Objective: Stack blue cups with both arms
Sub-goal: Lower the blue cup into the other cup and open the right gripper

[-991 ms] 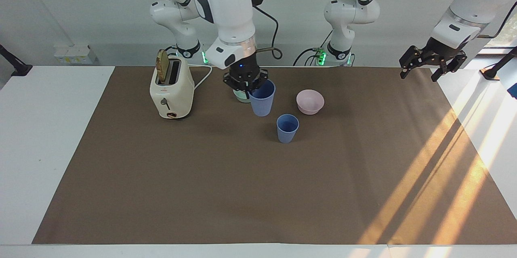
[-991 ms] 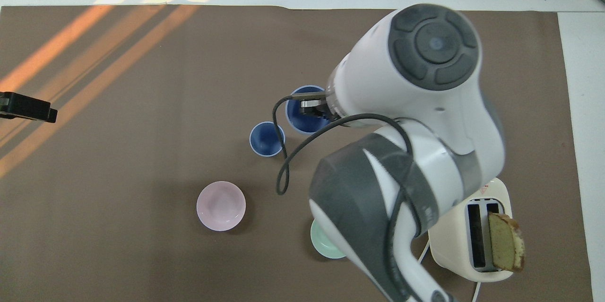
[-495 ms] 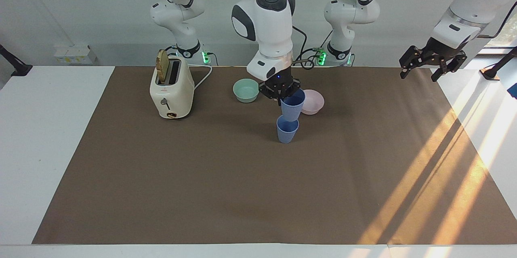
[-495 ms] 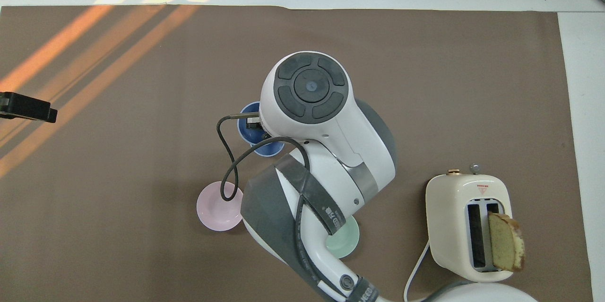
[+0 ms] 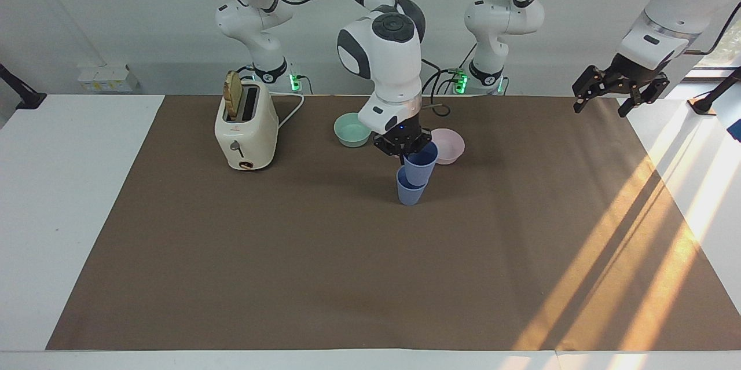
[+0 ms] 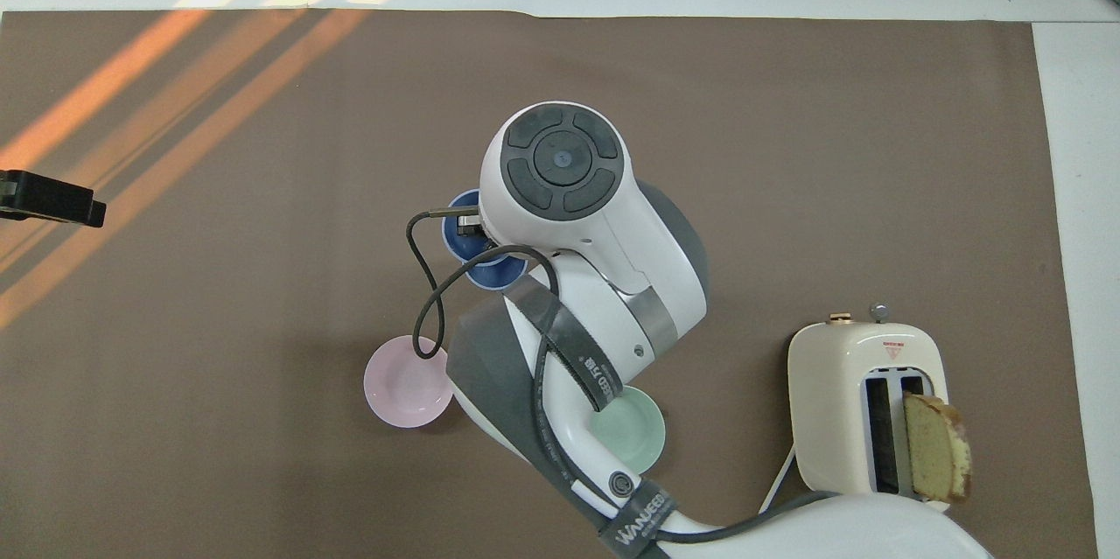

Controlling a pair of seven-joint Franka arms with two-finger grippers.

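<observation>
- The right gripper (image 5: 403,149) was clamped on the rim of the upper blue cup (image 5: 421,162), one finger inside it and one outside
- That upper blue cup was tilted, with its base lowered into the mouth of the lower blue cup (image 5: 410,191), and it was not fully seated
- The lower blue cup stood upright on the brown mat (image 5: 289,277) near the middle of the tabletop, somewhat toward the robots' edge
- The pale pink bowl (image 5: 448,145) sat just beside the two cups, nearer the robots and toward the left arm's end
- The mint-green bowl (image 5: 350,129) lay nearer the robots as well, toward the right arm's end
- The cream toaster (image 5: 245,129) with a slice of bread (image 5: 233,94) standing in a slot was nearer the right arm's end, close to the robots' edge
- The left gripper (image 5: 618,92) waited with fingers spread wide and holding nothing, raised over the mat at the left arm's end, about midway between the robots' edge and the opposite edge
</observation>
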